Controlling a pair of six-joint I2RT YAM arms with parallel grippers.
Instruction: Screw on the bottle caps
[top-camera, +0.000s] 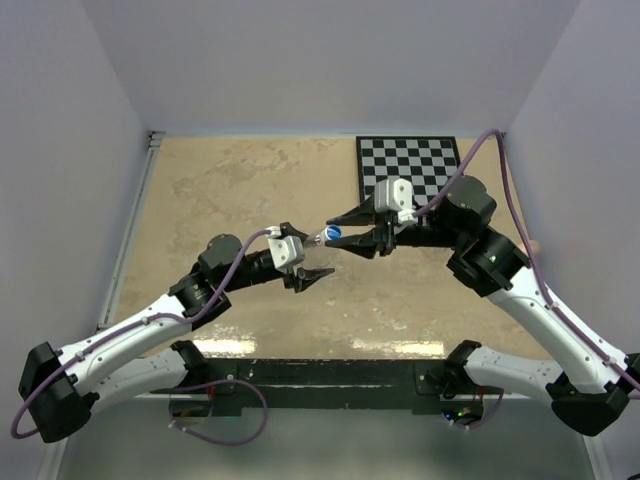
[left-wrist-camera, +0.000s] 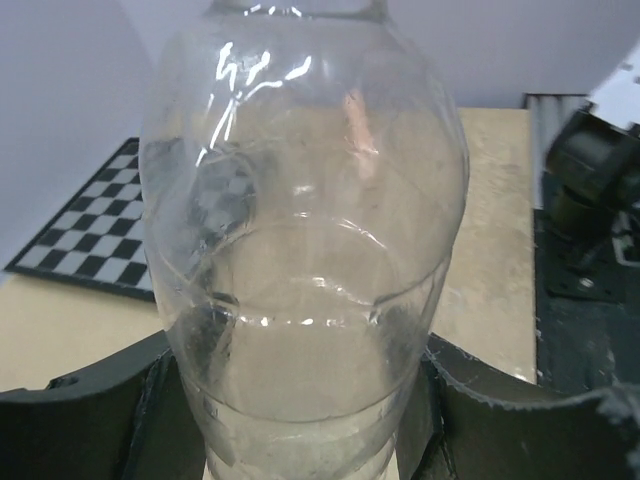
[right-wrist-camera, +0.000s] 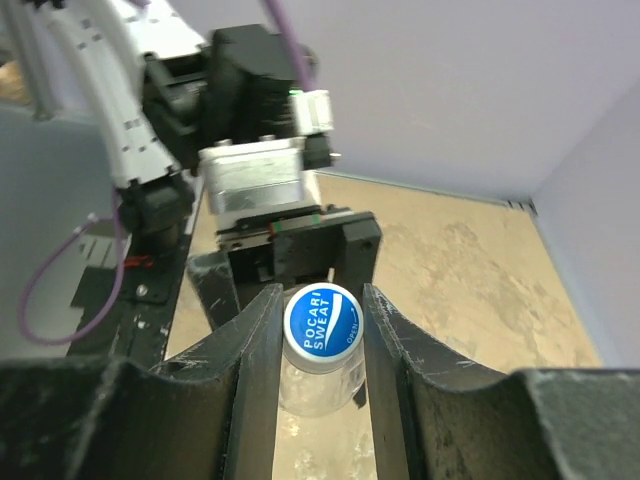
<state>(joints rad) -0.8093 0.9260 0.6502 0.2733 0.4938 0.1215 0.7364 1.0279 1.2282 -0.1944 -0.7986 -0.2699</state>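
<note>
The left pincer (top-camera: 305, 250) gripped the short clear bottle (left-wrist-camera: 300, 250) above the desk (top-camera: 230, 180), long axis pointing at the right pincer (top-camera: 339, 234), which was clamped on the blue cap (right-wrist-camera: 322, 321) at the bottle's neck.

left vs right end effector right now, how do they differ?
The left end effector clamps the wide body of the clear bottle; the right end effector pinches only the small blue Pocari Sweat cap on its neck. The left's fingers stand spread wide, the right's close together. Shared: both are shut on parts of the same bottle, facing each other.
</note>
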